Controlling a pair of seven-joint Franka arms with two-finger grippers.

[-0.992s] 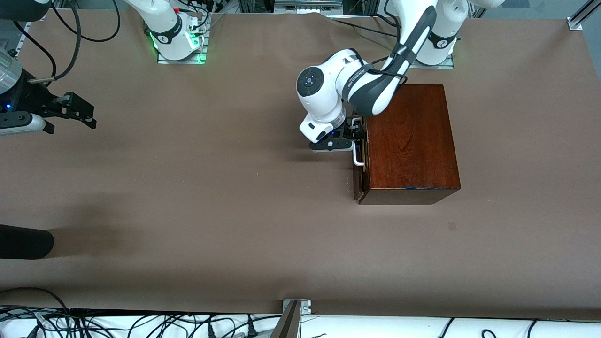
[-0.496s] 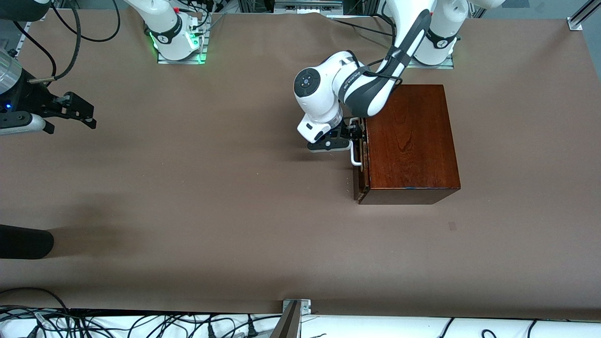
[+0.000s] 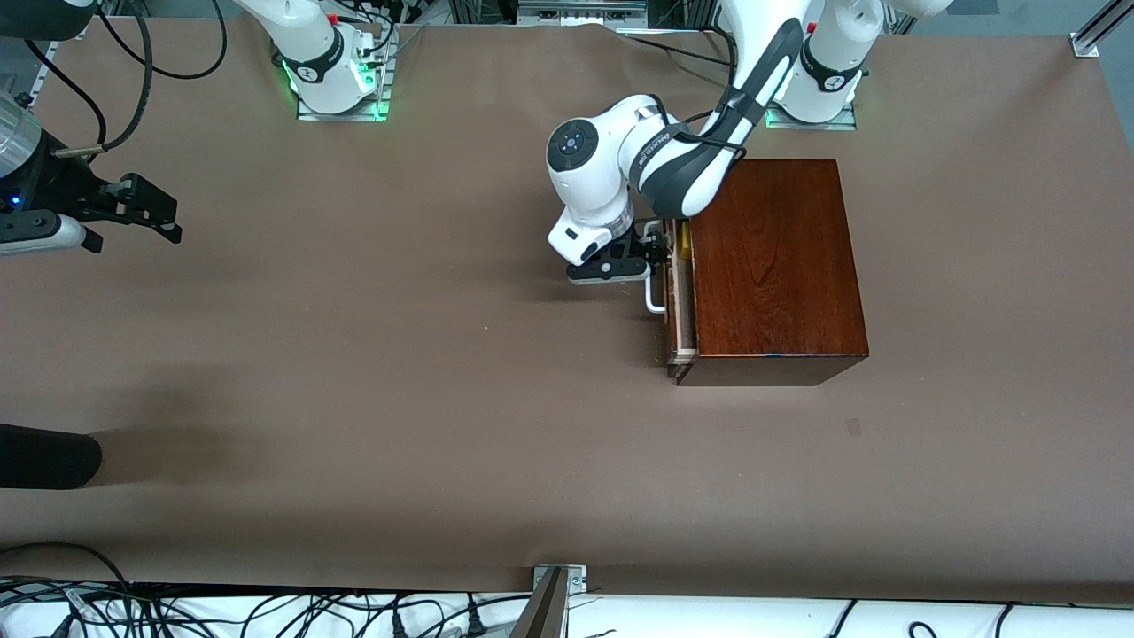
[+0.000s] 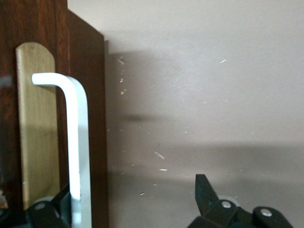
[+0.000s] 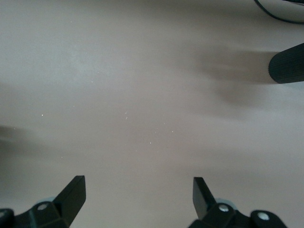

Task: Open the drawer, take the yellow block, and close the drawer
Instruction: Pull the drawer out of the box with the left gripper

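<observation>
The drawer [image 3: 675, 292] now stands pulled a short way out of the dark reddish-brown wooden box [image 3: 771, 266], where a second ago its front sat almost flush; the left end effector [image 3: 654, 251] and its wrist have drawn back toward the right arm's end of the tabletop [image 3: 399, 354] with it. A strip of the light wood interior shows, and in it a sliver of the yellow block [image 3: 685, 239], lying at the end of the opening farther from the front camera, just beside the box's edge. The left end effector's fingers stand apart, one on each side of the white bar handle [image 4: 76, 142], hooked around it rather than squeezed on it. The right end effector [image 3: 146, 211] waits over the tabletop at the right arm's end, well apart from the box, fingers spread wide and holding nothing, unchanged from before. No writing can be read; small lettering on the left arm's wrist is too small to tell. Cables [image 3: 266, 611] lie along the tabletop's near edge, and a black rounded object [image 3: 44, 456] reaches in at the right arm's end.
</observation>
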